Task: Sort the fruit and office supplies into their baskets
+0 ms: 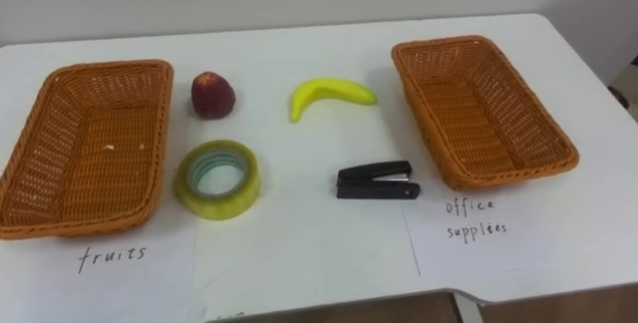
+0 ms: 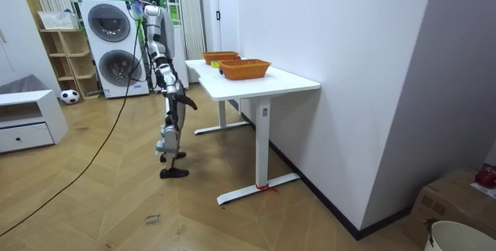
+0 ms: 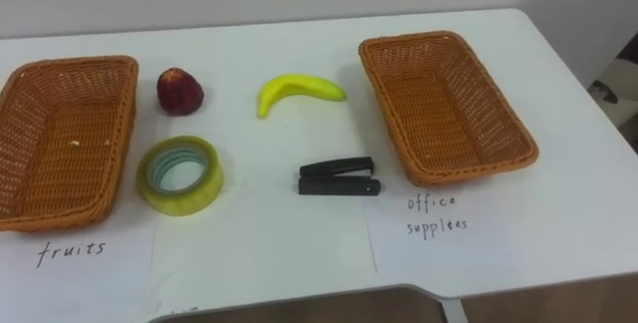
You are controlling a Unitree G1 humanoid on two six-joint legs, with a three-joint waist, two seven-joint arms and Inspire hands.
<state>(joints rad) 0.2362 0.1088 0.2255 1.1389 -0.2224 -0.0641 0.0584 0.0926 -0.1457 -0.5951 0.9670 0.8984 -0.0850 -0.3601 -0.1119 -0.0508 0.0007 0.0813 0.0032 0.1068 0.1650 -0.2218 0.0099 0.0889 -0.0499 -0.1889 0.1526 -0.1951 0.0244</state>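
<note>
Two woven orange baskets stand on the white table [image 1: 299, 253]. The left basket [image 1: 100, 68] has a paper reading "fruits" in front of it, and the right basket [image 1: 439, 47] has one reading "office supplies". Both baskets hold nothing. Between them lie a dark red fruit [image 1: 212, 95], a yellow banana [image 1: 329, 93], a yellowish roll of tape [image 1: 218, 179] and a black stapler [image 1: 376, 181]. In the room view I stand upright at the table's near long side, one hand [image 2: 189, 103] hanging low by my hip, away from the objects.
The table's back edge meets a white wall. Its right end [image 1: 598, 74] drops to the floor. In the room view, washing machines [image 2: 116, 46] and a shelf [image 2: 66, 53] stand behind me, with open wood floor around.
</note>
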